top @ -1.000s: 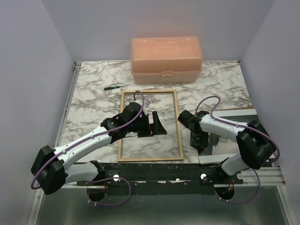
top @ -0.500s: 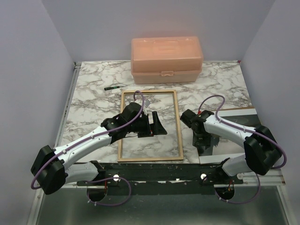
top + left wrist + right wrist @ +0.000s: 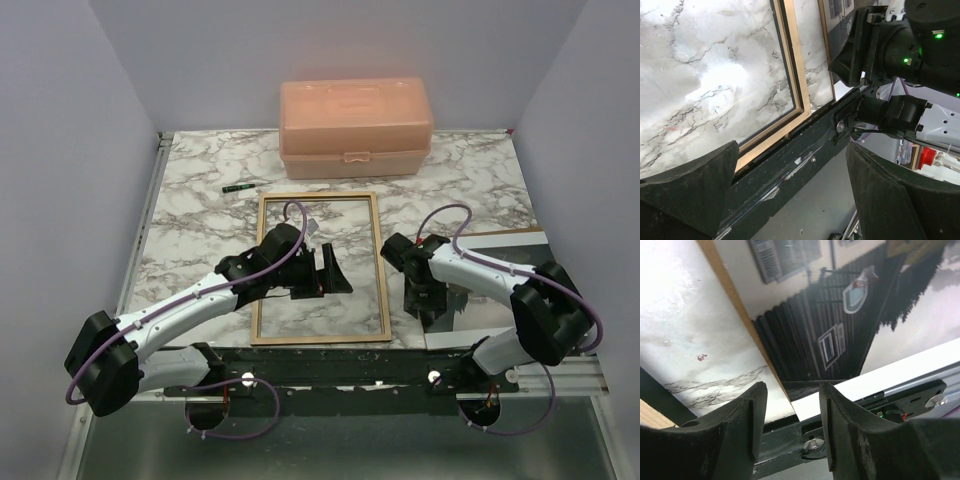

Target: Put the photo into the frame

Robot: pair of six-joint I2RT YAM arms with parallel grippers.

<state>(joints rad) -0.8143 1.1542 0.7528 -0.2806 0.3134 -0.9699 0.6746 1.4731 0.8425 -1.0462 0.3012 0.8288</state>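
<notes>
**Photo at the right near corner, frame face down**

The photo (image 3: 505, 246) is a glossy grey print with a white border, showing a dark boarded building. It lies flat at the marble table's (image 3: 200, 215) right near corner. The frame (image 3: 318, 197) lies wood side up at mid near edge. The left gripper (image 3: 338, 270) hovers over its pane, fingers wide apart. The right gripper (image 3: 420, 303) points down at the photo's left edge, fingers apart.
</notes>
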